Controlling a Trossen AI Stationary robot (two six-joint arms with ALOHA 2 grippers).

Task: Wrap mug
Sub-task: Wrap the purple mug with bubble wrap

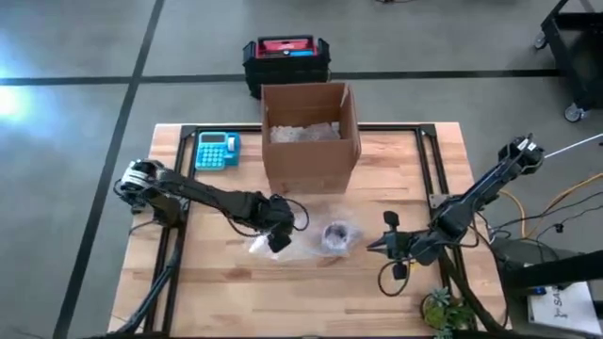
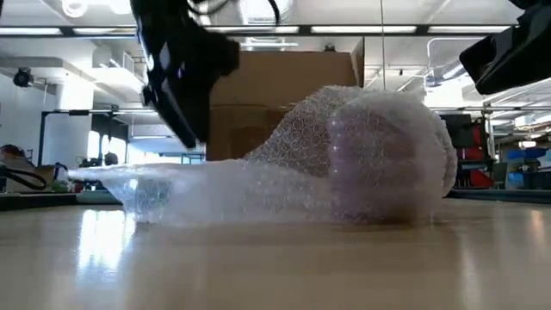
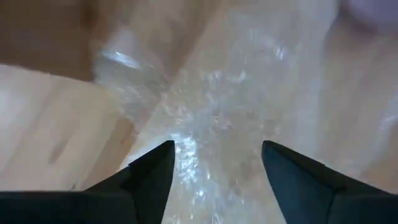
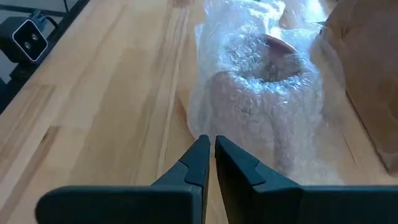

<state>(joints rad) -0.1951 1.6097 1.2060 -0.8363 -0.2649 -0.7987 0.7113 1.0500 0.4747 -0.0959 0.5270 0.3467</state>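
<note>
The mug (image 1: 336, 234) stands upright at the table's middle, bundled in clear bubble wrap (image 2: 387, 155); its pink inside shows through the wrap's open end (image 4: 273, 45). A flat tail of wrap (image 2: 172, 185) trails toward the table's left and rests on the wood. My left gripper (image 1: 278, 237) hovers open over that tail (image 3: 217, 106), its fingers raised clear of it in the low view. My right gripper (image 4: 209, 142) is shut and empty, just to the right of the bundle and raised off the table.
An open cardboard box (image 1: 309, 137) holding some wrap stands just behind the mug. A blue calculator (image 1: 218, 150) lies at the far left. A small plant (image 1: 443, 309) sits at the near right edge. Bare wood lies along the near side.
</note>
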